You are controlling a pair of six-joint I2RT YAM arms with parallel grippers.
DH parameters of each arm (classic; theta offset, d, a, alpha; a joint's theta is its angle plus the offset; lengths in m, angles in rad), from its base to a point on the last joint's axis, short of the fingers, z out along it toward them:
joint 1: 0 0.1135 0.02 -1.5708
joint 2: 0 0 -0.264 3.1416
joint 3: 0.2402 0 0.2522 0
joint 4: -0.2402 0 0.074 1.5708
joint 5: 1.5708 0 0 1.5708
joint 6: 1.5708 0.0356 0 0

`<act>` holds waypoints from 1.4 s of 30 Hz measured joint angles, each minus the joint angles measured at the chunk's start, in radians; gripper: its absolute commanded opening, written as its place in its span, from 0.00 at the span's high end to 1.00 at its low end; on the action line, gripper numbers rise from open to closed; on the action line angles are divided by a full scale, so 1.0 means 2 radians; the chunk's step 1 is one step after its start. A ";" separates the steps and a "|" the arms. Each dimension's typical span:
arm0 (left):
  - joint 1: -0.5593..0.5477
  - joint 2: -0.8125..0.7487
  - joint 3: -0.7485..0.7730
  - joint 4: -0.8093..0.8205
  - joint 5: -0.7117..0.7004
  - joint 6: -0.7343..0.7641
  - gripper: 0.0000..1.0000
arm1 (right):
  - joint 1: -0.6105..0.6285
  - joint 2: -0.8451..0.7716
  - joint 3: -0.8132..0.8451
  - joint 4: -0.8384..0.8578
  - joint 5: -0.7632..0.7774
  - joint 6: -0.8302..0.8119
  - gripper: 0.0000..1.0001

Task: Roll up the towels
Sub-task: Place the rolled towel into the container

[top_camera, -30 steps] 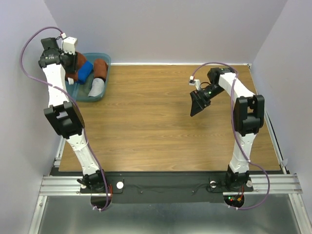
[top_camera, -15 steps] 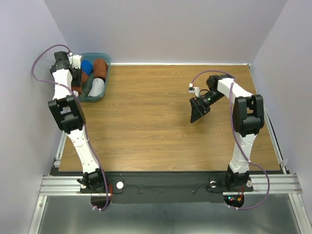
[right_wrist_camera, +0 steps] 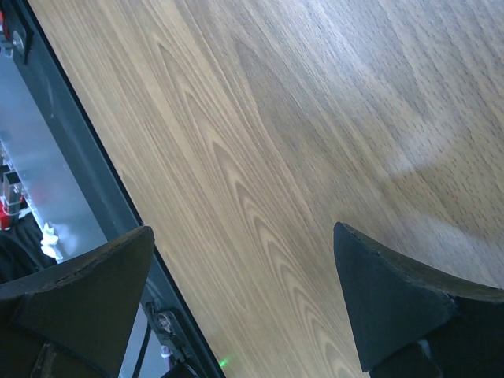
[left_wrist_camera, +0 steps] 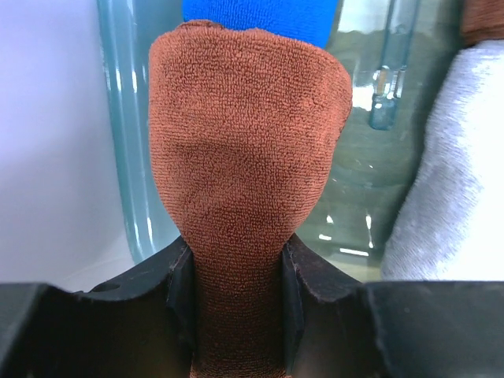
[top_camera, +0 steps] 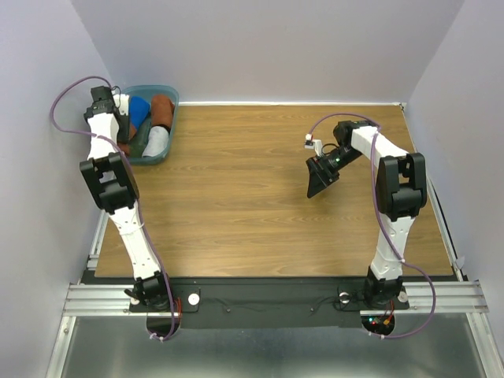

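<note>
My left gripper (left_wrist_camera: 236,264) is shut on a rust-brown towel (left_wrist_camera: 248,150), whose folded end bulges out beyond the jaws. It hangs inside the translucent blue tub (left_wrist_camera: 126,134). A light grey towel (left_wrist_camera: 457,165) lies to its right in the tub. In the top view the left gripper (top_camera: 123,128) reaches into the tub (top_camera: 169,126) at the table's back left, by the grey towel (top_camera: 155,143) and a rust-brown cloth (top_camera: 162,107). My right gripper (top_camera: 319,181) is open and empty over bare wood, as the right wrist view (right_wrist_camera: 244,303) shows.
A bright blue cloth (top_camera: 139,108) also lies in the tub, seen behind the brown towel in the left wrist view (left_wrist_camera: 260,16). The left wall stands close beside the tub. The wooden table (top_camera: 252,197) stretches between the arms; its dark front rail (right_wrist_camera: 94,157) shows under the right gripper.
My left wrist has come down and slightly toward the front and right, into the tub's left side, with the brown towel in its jaws. The right gripper has shifted only slightly.
</note>
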 measured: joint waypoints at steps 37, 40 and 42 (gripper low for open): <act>-0.007 0.050 -0.022 0.065 -0.012 -0.043 0.36 | 0.000 0.000 -0.007 0.009 0.005 0.002 0.00; -0.007 0.046 -0.023 0.061 -0.005 -0.040 0.28 | 0.000 0.000 -0.007 0.009 0.005 0.002 0.00; -0.007 0.042 -0.023 0.055 -0.001 -0.036 0.14 | 0.000 0.000 -0.007 0.009 0.005 0.002 0.00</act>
